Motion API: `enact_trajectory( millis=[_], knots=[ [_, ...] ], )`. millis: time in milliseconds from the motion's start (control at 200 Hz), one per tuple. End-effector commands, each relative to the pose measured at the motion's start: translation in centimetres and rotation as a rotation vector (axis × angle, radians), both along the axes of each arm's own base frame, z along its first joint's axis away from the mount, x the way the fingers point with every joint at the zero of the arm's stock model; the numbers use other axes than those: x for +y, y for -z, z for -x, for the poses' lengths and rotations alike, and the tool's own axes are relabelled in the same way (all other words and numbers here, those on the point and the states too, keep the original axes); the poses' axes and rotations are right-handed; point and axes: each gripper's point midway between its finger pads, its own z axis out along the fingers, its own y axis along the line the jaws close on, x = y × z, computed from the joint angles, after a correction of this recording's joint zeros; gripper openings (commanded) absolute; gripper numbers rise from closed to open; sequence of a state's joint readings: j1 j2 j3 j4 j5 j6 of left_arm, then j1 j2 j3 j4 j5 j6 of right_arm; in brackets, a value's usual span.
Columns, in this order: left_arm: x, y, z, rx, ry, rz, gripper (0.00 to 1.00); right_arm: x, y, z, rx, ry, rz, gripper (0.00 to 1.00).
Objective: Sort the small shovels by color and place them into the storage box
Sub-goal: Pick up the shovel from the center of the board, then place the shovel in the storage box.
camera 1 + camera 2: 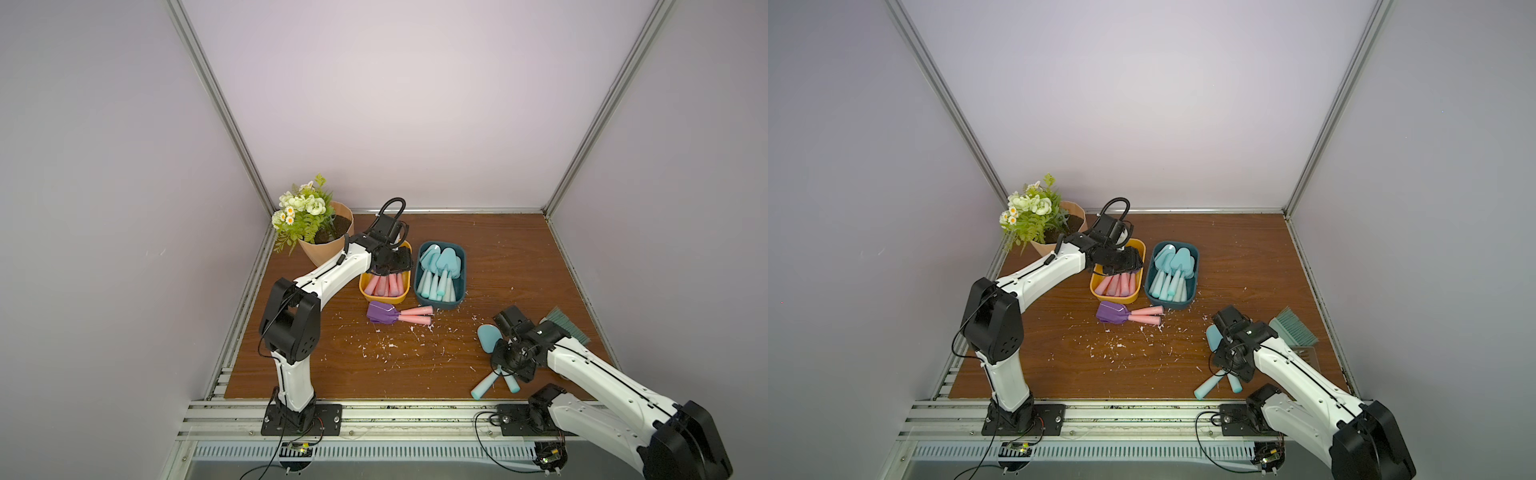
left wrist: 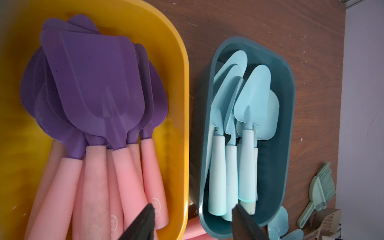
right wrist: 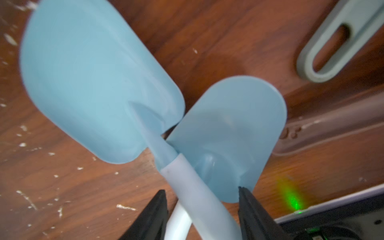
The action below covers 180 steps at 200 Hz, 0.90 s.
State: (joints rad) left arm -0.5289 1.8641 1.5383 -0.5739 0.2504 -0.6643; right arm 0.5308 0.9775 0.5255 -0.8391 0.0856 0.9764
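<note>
Our left arm point(image 1: 332, 272) stretches over the yellow oval plastic box point(image 2: 182, 93), left fingers point(image 2: 143, 224) released above the purple-bladed, pink-handled shovels point(image 2: 93, 83) inside; our right arm point(image 1: 582, 365) crouches low, right fingers point(image 3: 255, 218) straddling two crossed turquoise plastic shovels point(image 3: 99, 79) on the brown wooden worktop point(image 1: 415, 365); whether they clench, we cannot tell; pale lilac walls point(image 1: 395, 104) surround.

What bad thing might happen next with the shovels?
1. The right gripper has two crossed blue shovels between its jaws. It might lift both and drop one.
2. The brush lies right beside that arm and may get knocked.
3. The yellow box looks crowded, so the two loose purple shovels in front of it might not settle well inside.
</note>
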Motion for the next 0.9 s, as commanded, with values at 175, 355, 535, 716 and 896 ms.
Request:
enact_trajectory(
  millis=[175,355,535,716,896],
  knots=[
    [-0.1,-0.6,0.2,-0.007,0.015,0.001,0.61,2.0,-0.2,-1.2,-0.006,-0.013,-0.061,0.30],
    [0.4,-0.4,0.8,-0.007,0.009,-0.012,0.61,2.7,-2.2,-3.7,-0.076,-0.026,-0.050,0.16],
    [0.8,-0.6,0.9,-0.009,-0.001,-0.002,0.61,2.5,-6.8,-8.0,-0.196,-0.045,0.049,0.13],
    [2.0,0.7,1.7,0.018,-0.010,-0.018,0.61,5.2,-11.6,-13.4,-0.310,-0.118,0.045,0.14],
    [3.5,0.6,1.8,0.016,-0.037,-0.010,0.61,9.4,-12.8,-18.4,-0.340,-0.228,0.011,0.16]
  ],
)
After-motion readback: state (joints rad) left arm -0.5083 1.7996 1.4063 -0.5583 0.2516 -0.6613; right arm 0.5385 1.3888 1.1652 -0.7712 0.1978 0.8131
